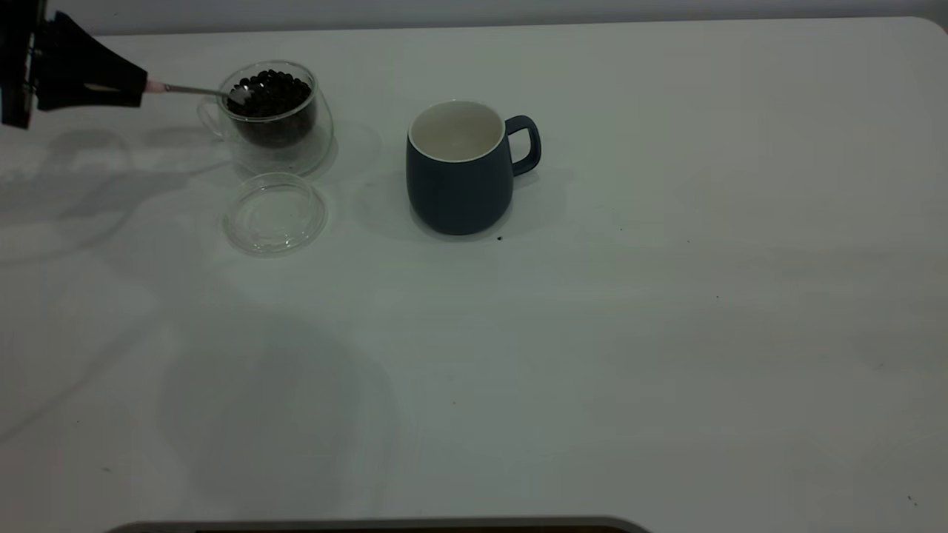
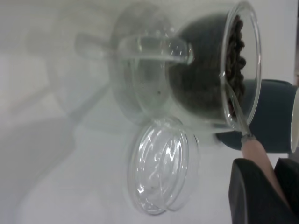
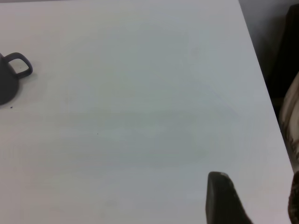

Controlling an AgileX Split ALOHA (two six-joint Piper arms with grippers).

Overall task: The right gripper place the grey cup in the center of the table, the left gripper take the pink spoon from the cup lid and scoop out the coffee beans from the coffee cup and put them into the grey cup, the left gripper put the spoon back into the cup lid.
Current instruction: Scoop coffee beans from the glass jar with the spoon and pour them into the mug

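Glass cup lid (image 1: 275,214) lies bare on the table (image 1: 592,355), nearest the camera. Behind it, the left gripper (image 1: 137,87) pinches the pink spoon (image 1: 194,89), bowl in the coffee cup's (image 1: 275,118) coffee beans (image 1: 268,92); the grey cup (image 1: 458,169) stands alongside. The right gripper (image 3: 226,198) is half open.

Grey wall strip (image 1: 474,11) behind the far edge, dark rounded bar (image 1: 378,525) along the near edge

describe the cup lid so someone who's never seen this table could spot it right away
On the white table, look left of the dark grey cup to the clear glass coffee cup full of beans. The cup lid lies flat just in front of that cup: a round, see-through glass disc with a raised rim, empty, and the only flat thing there.
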